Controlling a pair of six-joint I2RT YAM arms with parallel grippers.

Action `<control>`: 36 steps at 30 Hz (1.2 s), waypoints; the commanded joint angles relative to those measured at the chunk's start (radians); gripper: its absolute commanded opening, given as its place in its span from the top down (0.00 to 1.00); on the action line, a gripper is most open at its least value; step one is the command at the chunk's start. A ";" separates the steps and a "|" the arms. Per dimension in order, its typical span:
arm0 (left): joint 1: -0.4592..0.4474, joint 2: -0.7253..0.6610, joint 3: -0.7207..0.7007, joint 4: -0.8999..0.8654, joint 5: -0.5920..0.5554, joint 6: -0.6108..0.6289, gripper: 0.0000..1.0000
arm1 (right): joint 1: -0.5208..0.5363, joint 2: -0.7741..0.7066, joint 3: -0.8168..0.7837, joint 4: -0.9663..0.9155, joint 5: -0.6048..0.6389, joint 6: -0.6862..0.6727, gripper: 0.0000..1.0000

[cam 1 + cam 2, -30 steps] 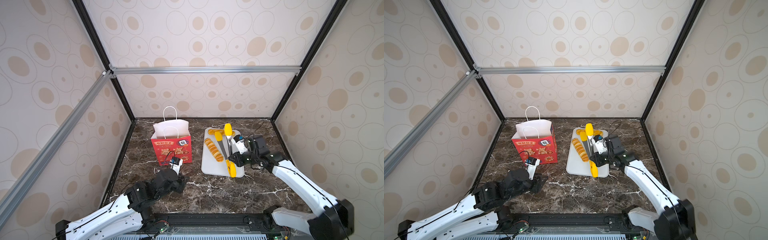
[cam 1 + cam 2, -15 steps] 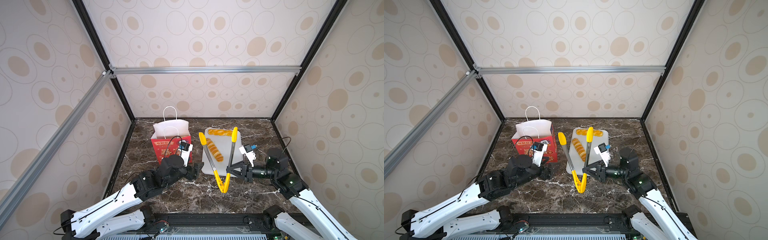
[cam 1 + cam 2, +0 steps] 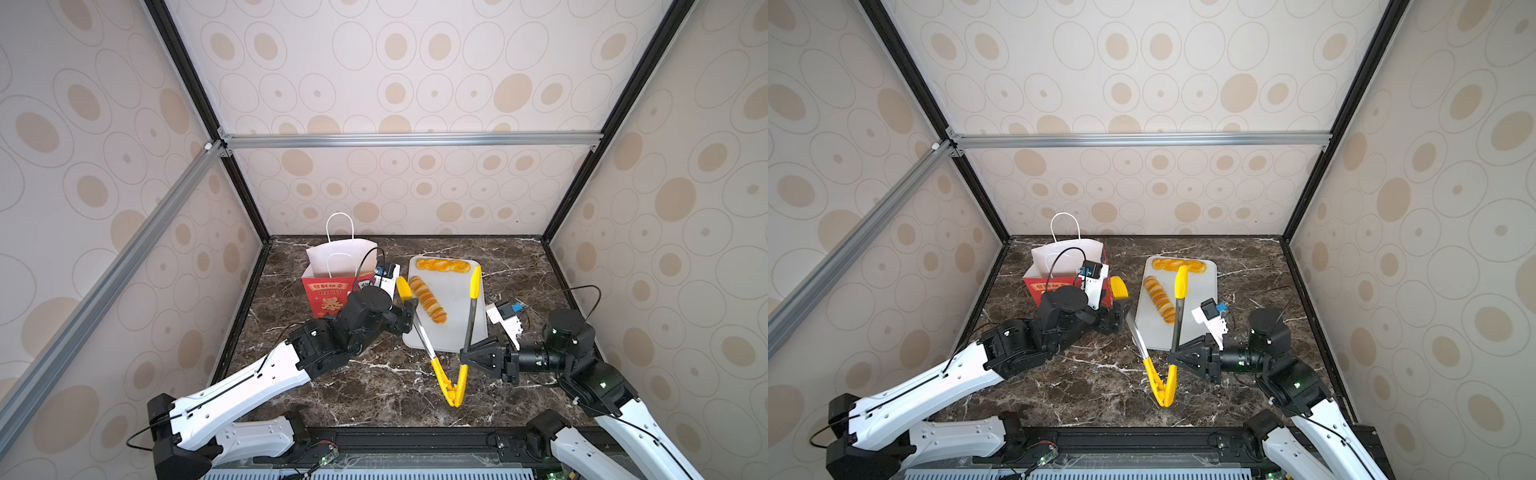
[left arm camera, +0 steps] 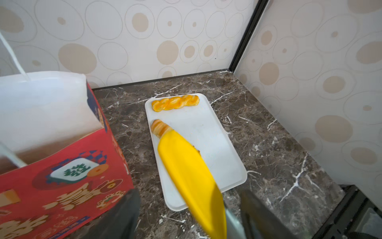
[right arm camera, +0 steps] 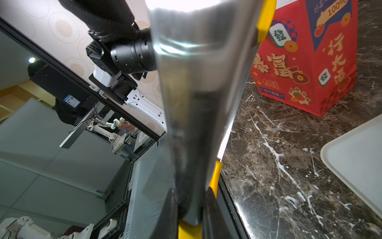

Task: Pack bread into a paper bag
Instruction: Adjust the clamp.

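Marble tabletop (image 3: 374,386): two bread sticks (image 3: 428,300) wait on tray (image 3: 457,320) (inside of paper bag (image 3: 328,300) unseen), right gripper (image 3: 467,355) clamping tongs (image 3: 424,337), left gripper (image 3: 409,316) agape around one arm.

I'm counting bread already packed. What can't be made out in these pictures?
- Red paper bag's floor: hidden by its own walls in both top views and the left wrist view; contents unknown.
- Nearer twisted bread stick: left wrist view, mostly covered by the blurred yellow tong tip.
- White tray: right wrist view, cut off by the edge; bread unseen.
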 commanded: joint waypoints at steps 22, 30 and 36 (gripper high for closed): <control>0.414 -0.300 -0.104 0.093 0.482 0.061 1.00 | 0.009 -0.236 -0.073 0.153 0.147 0.051 0.00; 0.470 -0.284 -0.172 0.575 1.333 -0.103 1.00 | 0.033 -0.107 -0.221 0.672 -0.006 0.290 0.00; 0.464 -0.311 -0.189 0.829 1.477 -0.230 1.00 | 0.167 -0.166 -0.182 0.548 0.006 0.136 0.00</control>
